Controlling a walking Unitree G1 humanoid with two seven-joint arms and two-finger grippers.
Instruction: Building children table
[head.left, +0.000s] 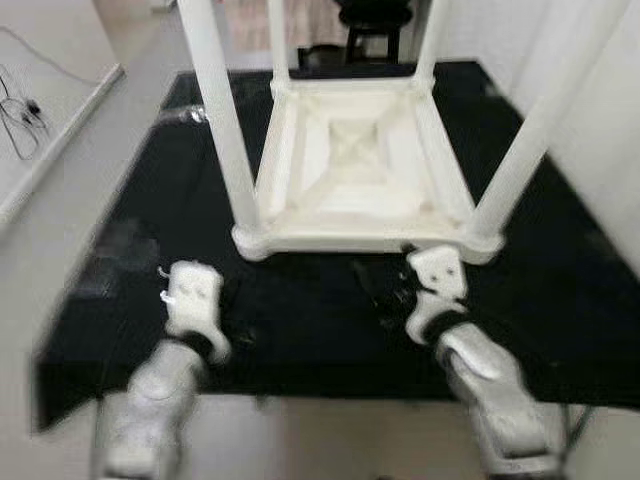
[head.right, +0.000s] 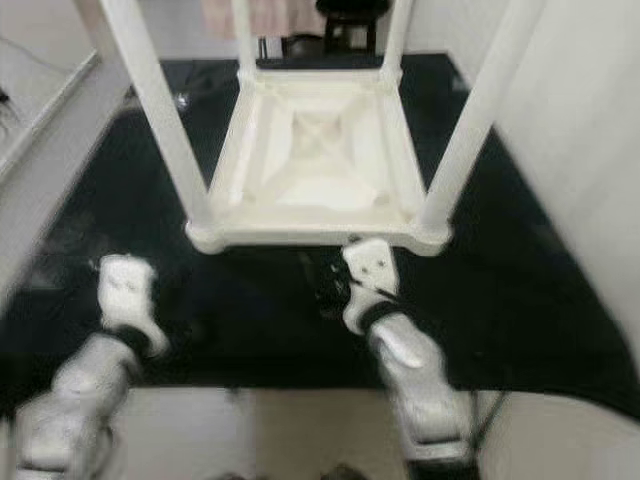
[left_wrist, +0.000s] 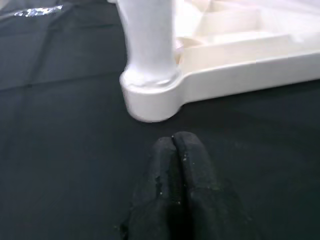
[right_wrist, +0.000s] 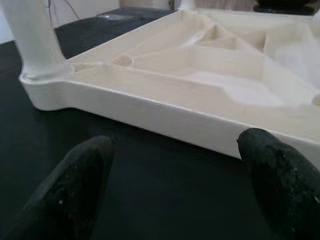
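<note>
A white children's table (head.left: 360, 238) lies upside down on a black mat (head.left: 560, 300), all its legs pointing up. The near-left leg (head.left: 222, 110) and near-right leg (head.left: 530, 140) rise from the front corners. My left gripper (left_wrist: 175, 142) rests low over the mat just short of the near-left corner socket (left_wrist: 150, 100), its fingers pressed together with nothing held. My right gripper (right_wrist: 175, 150) is open in front of the table's near rim (right_wrist: 165, 115), toward the near-right corner, one finger (right_wrist: 75, 175) on each side and nothing between them.
The mat's near edge (head.left: 300, 395) runs just below my arms, with pale floor beyond. A black stool (head.left: 375, 30) stands behind the table. A white wall (head.left: 610, 150) closes the right side. Loose cables (head.left: 20, 115) lie on a white surface at far left.
</note>
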